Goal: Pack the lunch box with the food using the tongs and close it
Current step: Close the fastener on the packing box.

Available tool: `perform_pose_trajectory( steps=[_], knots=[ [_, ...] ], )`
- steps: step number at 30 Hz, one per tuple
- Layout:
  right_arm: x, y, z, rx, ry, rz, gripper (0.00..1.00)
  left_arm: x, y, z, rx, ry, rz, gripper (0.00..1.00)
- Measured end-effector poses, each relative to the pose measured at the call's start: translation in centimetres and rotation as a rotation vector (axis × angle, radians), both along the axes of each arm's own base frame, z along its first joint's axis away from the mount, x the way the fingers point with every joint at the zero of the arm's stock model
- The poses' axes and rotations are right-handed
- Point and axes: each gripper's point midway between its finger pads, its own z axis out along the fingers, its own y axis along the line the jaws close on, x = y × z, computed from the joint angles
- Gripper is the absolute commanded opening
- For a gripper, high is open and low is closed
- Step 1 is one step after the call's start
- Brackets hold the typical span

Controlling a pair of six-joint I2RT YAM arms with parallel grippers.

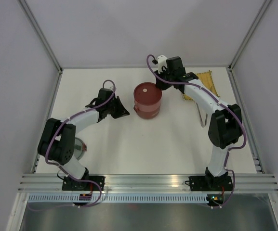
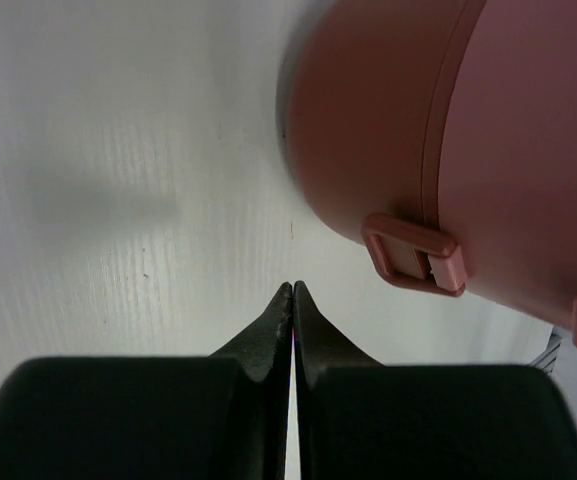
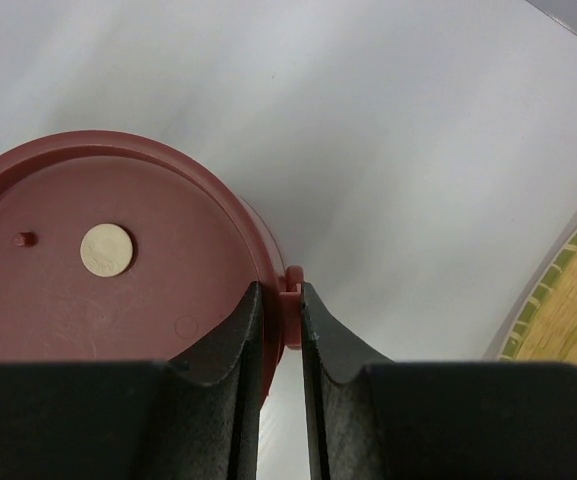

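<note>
lunch box (image 1: 147, 100) sits stacked mid-table, right gripper (image 3: 281, 290) pinching its rim latch (image 3: 291, 275), left gripper (image 2: 292, 290) shut empty beside it, so i'd press that latch down straight without tipping the stack

The lidded lunch box (image 1: 147, 101) stands between the left tool (image 1: 123, 112) and right tool (image 1: 158, 83).

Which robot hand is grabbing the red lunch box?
The right gripper: its jaws pinch a small red tab on the lunch box rim. The left gripper is shut on nothing, beside the box without touching it.
</note>
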Motion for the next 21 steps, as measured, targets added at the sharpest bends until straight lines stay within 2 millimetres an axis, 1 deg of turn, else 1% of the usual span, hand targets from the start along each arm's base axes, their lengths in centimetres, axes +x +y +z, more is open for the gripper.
perform_pose_trajectory(
  steps=[5,8,11,14,18,21],
  knots=[
    [0.0,-0.2,0.0,0.002,0.013,-0.030,0.01,1.6,-0.9,-1.2,-0.013,0.034,0.002,0.03],
    [-0.1,-0.4,-0.1,0.004,0.035,-0.068,0.01,2.6,-1.6,-1.1,-0.025,0.035,-0.007,0.03],
    [-0.2,-0.5,-0.1,0.023,0.057,-0.111,0.00,4.4,-2.3,-0.5,-0.029,0.023,-0.014,0.03],
    [-0.1,-0.9,-0.2,0.051,0.086,-0.163,0.00,5.9,-2.6,-0.6,-0.025,0.029,-0.011,0.03],
    [-0.2,-1.1,-0.5,0.082,0.111,-0.203,0.00,6.6,-2.7,-1.3,-0.014,0.051,-0.011,0.03],
    [-0.5,-0.9,-0.4,0.096,0.117,-0.214,0.01,6.5,-2.6,-1.8,-0.006,0.071,-0.010,0.03]
  ],
)
